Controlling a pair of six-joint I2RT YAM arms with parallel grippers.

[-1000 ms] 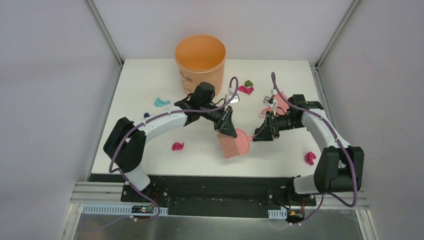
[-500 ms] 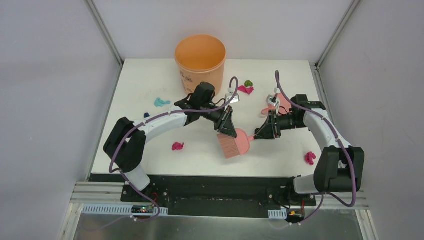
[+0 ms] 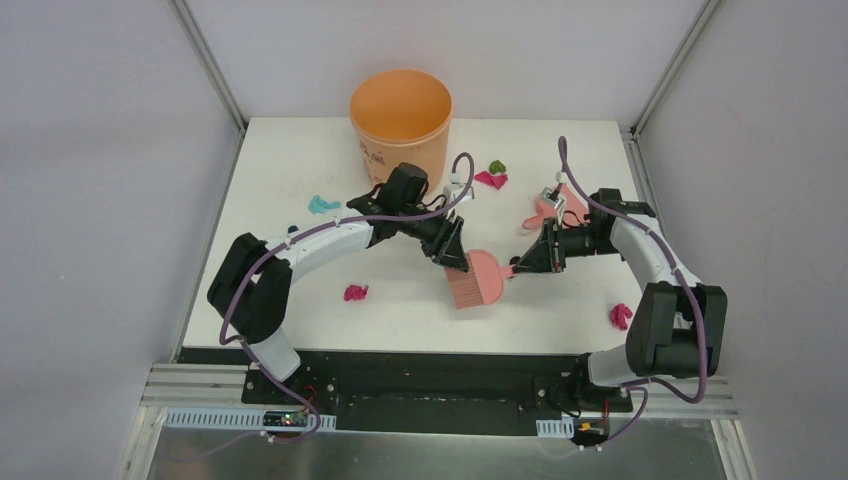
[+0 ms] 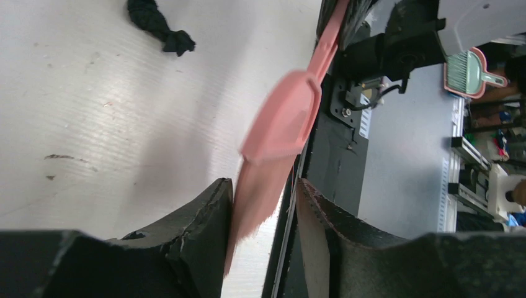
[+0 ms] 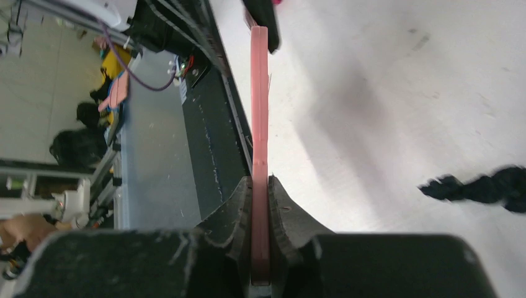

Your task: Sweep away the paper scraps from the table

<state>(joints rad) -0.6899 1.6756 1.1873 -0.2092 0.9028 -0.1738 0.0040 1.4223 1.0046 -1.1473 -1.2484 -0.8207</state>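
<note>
Roughly mid-table (image 3: 300,300), white top boxed by grey walls (image 3: 100,150), the right gripper (image 3: 520,267) is clamped on the pink brush (image 3: 480,283) handle, while the left gripper (image 3: 457,260) has its jaws apart with the bristles loose between them. Orange bucket (image 3: 400,115) stands upright at the back edge, pink dustpan (image 3: 550,205) behind the right arm. Paper scraps (image 3: 355,293) lie scattered on the table: magenta front left and right, teal left, green near the bucket.
</note>
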